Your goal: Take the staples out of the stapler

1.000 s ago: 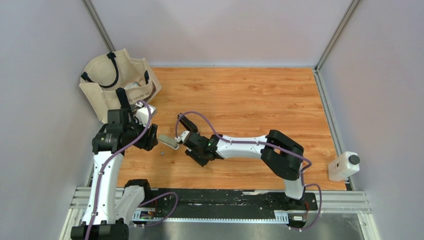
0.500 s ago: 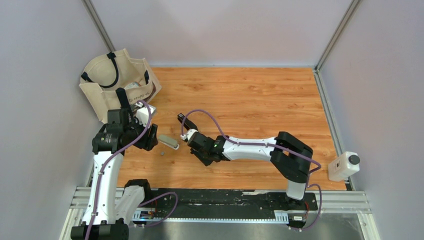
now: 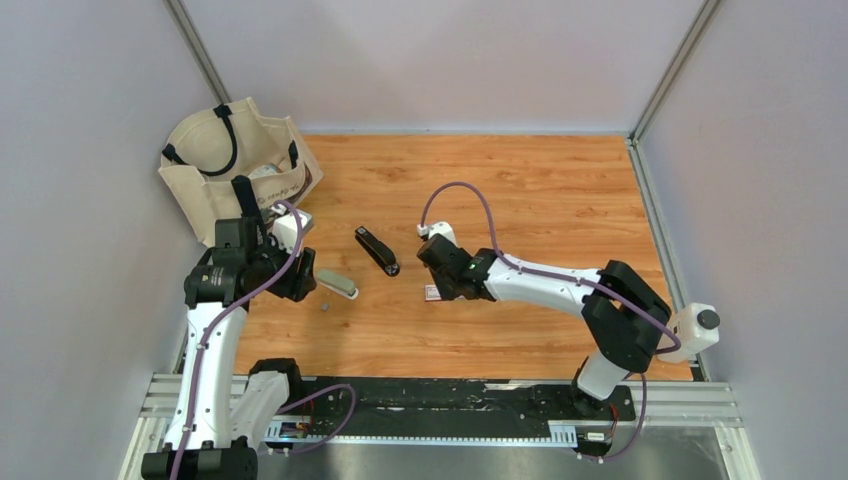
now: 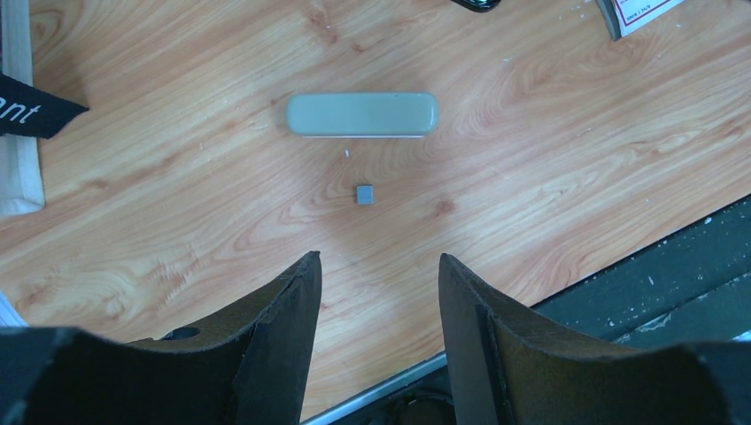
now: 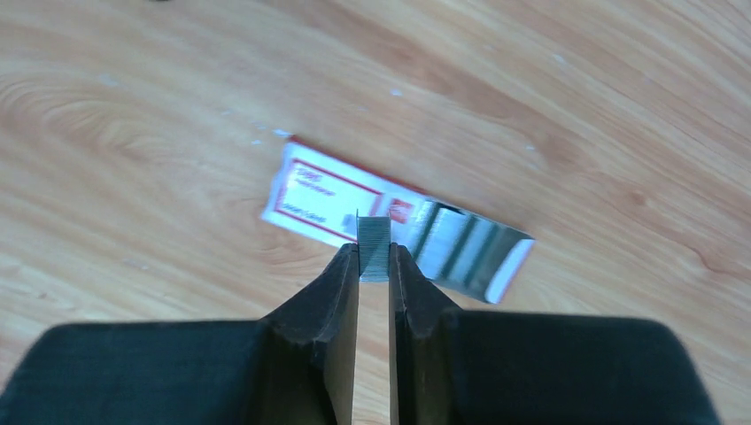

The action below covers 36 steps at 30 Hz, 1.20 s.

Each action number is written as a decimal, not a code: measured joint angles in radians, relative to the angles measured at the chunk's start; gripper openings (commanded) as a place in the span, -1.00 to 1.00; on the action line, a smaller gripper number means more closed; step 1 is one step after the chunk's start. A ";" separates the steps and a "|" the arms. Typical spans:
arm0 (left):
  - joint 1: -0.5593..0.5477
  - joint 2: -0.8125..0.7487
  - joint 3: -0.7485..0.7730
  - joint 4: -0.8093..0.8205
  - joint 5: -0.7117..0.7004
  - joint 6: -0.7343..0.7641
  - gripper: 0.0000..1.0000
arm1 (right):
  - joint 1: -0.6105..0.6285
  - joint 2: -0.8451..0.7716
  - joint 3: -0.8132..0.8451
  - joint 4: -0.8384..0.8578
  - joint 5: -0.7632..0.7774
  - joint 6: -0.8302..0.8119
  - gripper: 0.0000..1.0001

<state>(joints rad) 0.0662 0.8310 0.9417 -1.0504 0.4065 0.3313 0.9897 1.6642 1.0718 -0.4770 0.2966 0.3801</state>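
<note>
The black stapler (image 3: 377,249) lies on the wooden table, free of both grippers; its tip shows at the top of the left wrist view (image 4: 474,3). My right gripper (image 3: 441,278) is shut on a short grey strip of staples (image 5: 374,241) and holds it just above a small red-and-white labelled box (image 5: 341,199). My left gripper (image 4: 376,266) is open and empty, hovering above a tiny grey block of staples (image 4: 364,194) that lies on the wood, seen from above too (image 3: 324,306).
A pale grey-beige oblong object (image 4: 362,114) lies just beyond the tiny block. A canvas tote bag (image 3: 235,165) stands at the back left. A white jug (image 3: 688,332) sits off the table's right edge. The black base rail (image 3: 450,400) runs along the front.
My right arm has drawn away from the stapler and swung right to above the labelled box. The stapler now lies uncovered. The left arm has not moved.
</note>
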 measured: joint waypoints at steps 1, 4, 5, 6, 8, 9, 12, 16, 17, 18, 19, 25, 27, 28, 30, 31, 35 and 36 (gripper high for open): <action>0.000 0.000 0.000 0.000 0.000 0.000 0.20 | -0.016 -0.010 -0.010 0.000 0.002 0.007 -0.84; 0.000 0.000 0.000 0.000 0.000 0.000 0.20 | -0.056 -0.026 -0.033 -0.005 0.011 0.021 -0.84; 0.000 0.000 0.000 0.000 0.000 0.000 0.20 | -0.064 -0.028 -0.039 -0.005 0.014 0.024 -0.83; 0.000 0.000 0.000 0.000 0.000 0.000 0.20 | -0.069 -0.029 -0.043 -0.005 0.018 0.028 -0.83; 0.000 0.000 0.000 0.000 0.000 0.000 0.20 | -0.075 -0.030 -0.052 -0.007 0.019 0.037 -0.83; 0.000 0.000 0.000 0.000 0.000 0.000 0.20 | -0.079 -0.030 -0.057 -0.007 0.019 0.042 -0.84; 0.000 0.001 0.000 0.000 0.000 0.000 0.20 | -0.090 -0.030 -0.069 -0.008 0.019 0.050 -0.83; 0.000 0.003 0.000 0.000 0.001 0.000 0.20 | -0.104 -0.030 -0.079 -0.012 0.019 0.060 -0.83; 0.000 0.004 0.000 0.000 0.001 0.000 0.20 | -0.106 -0.030 -0.079 -0.012 0.019 0.062 -0.83; 0.000 0.005 0.000 0.000 0.001 0.000 0.20 | -0.108 -0.030 -0.079 -0.012 0.019 0.064 -0.83; 0.000 0.006 0.000 0.000 0.002 0.000 0.20 | -0.109 -0.030 -0.080 -0.012 0.019 0.066 -0.82; 0.000 0.009 0.000 0.000 0.003 0.000 0.20 | -0.110 -0.030 -0.100 -0.012 0.019 0.076 -0.82; 0.000 0.009 0.000 0.000 0.003 0.000 0.20 | -0.110 -0.030 -0.102 -0.012 0.019 0.077 -0.81; 0.000 0.009 0.000 0.000 0.003 0.000 0.20 | -0.110 -0.030 -0.103 -0.012 0.019 0.077 -0.81; 0.000 0.009 0.000 0.000 0.003 0.000 0.20 | -0.110 -0.030 -0.103 -0.012 0.019 0.079 -0.80; 0.000 0.009 0.000 0.000 0.003 0.000 0.20 | -0.110 -0.030 -0.103 -0.012 0.019 0.080 -0.80; 0.000 0.009 0.000 0.000 0.003 0.000 0.20 | -0.112 -0.030 -0.103 -0.012 0.019 0.080 -0.78; 0.000 0.009 0.000 0.000 0.003 0.000 0.20 | -0.112 -0.030 -0.103 -0.012 0.019 0.081 -0.76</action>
<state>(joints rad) 0.0662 0.8402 0.9413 -1.0504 0.4095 0.3313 0.8780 1.6344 0.9688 -0.4889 0.3157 0.4614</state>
